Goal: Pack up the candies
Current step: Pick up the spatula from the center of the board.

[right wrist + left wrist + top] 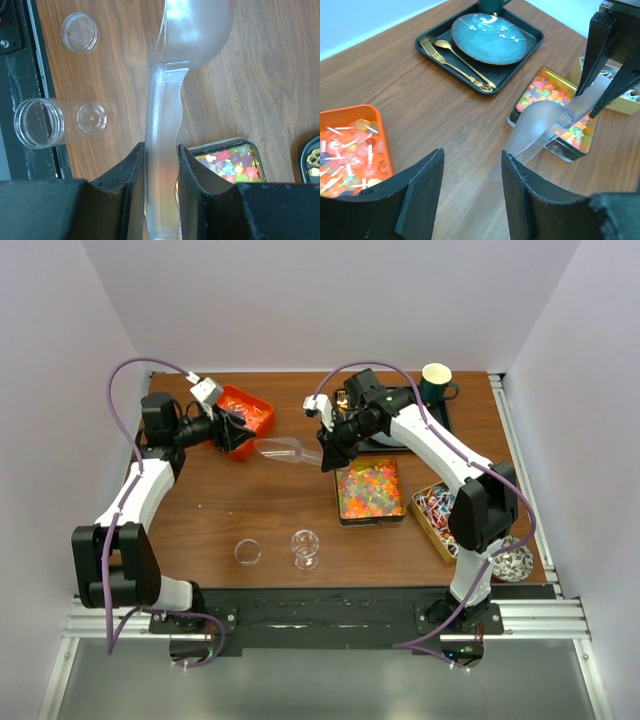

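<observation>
My right gripper [331, 452] [161, 150] is shut on the handle of a frosted clear plastic scoop [285, 451] [172, 95] [545, 127], held over the table with its empty bowl pointing left. Colourful gummy candies fill a gold tin [370, 490] [555, 107] [230, 160] just right of it. Wrapped red-blue-white candies lie in a tin [440, 510] at the right. My left gripper [232, 430] [472, 165] is open and empty beside an orange tray of lollipop candies [245, 412] [347, 150]. A clear jar [305, 545] [55, 120] and its lid [247, 553] [80, 32] stand at the front.
A black tray [520, 67] at the back holds a teal plate [487, 37] and gold fork and spoon [455, 57]. A dark green mug [437, 382] stands on its back right corner. A patterned bowl [515, 562] sits at the front right edge.
</observation>
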You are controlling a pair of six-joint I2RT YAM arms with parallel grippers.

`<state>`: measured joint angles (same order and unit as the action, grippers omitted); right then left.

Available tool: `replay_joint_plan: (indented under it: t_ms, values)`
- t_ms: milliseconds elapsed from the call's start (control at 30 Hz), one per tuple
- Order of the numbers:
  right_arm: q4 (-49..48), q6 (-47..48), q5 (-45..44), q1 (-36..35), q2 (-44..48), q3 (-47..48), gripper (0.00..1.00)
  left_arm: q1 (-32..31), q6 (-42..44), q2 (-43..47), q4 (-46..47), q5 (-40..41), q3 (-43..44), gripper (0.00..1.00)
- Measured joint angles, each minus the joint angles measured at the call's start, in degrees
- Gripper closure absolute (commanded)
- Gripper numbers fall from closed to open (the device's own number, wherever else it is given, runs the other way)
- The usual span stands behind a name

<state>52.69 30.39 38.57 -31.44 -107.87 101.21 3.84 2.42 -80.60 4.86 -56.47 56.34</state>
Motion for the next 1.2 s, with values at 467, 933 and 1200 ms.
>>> replay_joint_plan:
  t_ms: [467, 933, 1200]
  values:
    - [0.87, 0.04, 0.11, 0.00, 0.00, 0.72, 1.00, 0.00, 2.34, -5.81, -4.96, -9.03, 1.86, 0.52]
    - [1.46, 0.37, 1.27, -0.04, -0.20, 3.63, 1.00, -1.01, 2.78, -9.51, -6.99, -13.73, 3.72, 0.61]
    - [1.57, 0.22, 1.51, -1.20, -2.16, 5.60, 1.00, -3.67, -0.55, -10.93, -3.91, -15.06, 4.33, 0.63]
